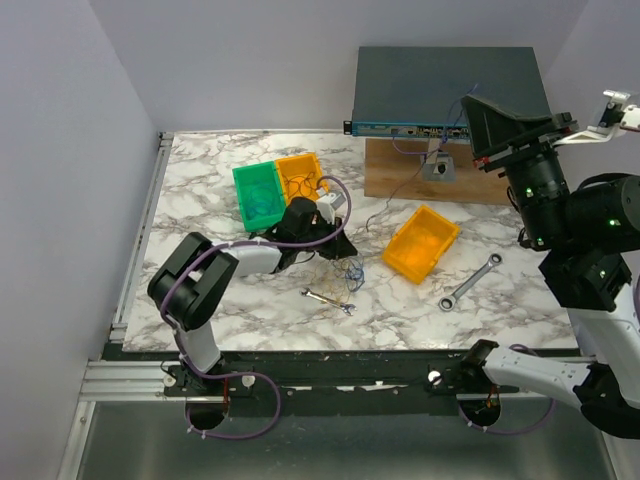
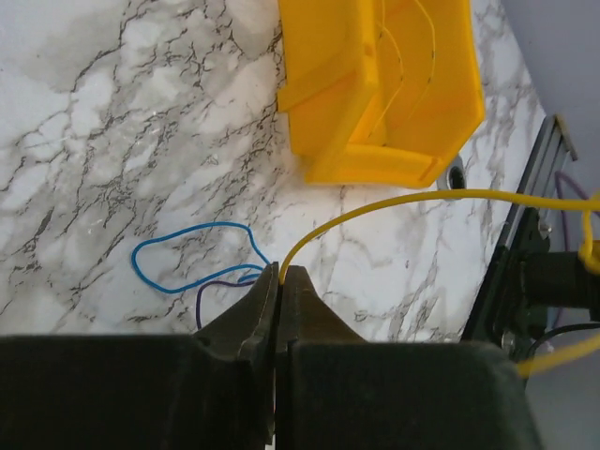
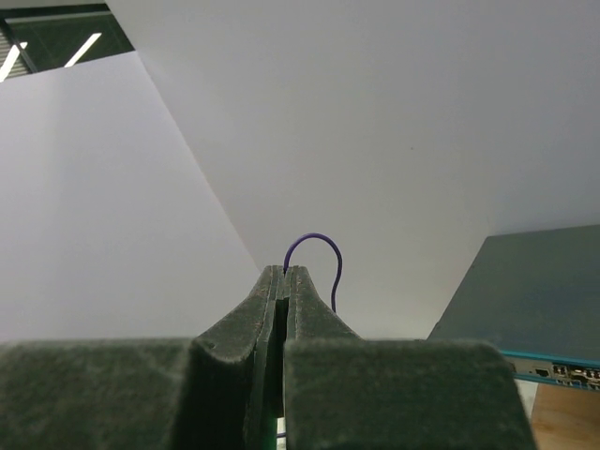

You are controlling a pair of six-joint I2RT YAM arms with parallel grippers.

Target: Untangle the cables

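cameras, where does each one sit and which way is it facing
Top external: above and behind the bases, looking down on the marble table; left arm and right arm show.
Left wrist: on the left arm, looking low across the table at the yellow bin; the left tool is shut on a yellow cable.
Right wrist: on the raised right arm, facing the wall and grey box; the right tool is shut on a purple cable.
Shared: top and left wrist both show the yellow bin.

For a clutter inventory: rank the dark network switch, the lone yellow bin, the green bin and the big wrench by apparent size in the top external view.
1. network switch
2. lone yellow bin
3. green bin, only slightly smaller, so this pair is unsure
4. big wrench
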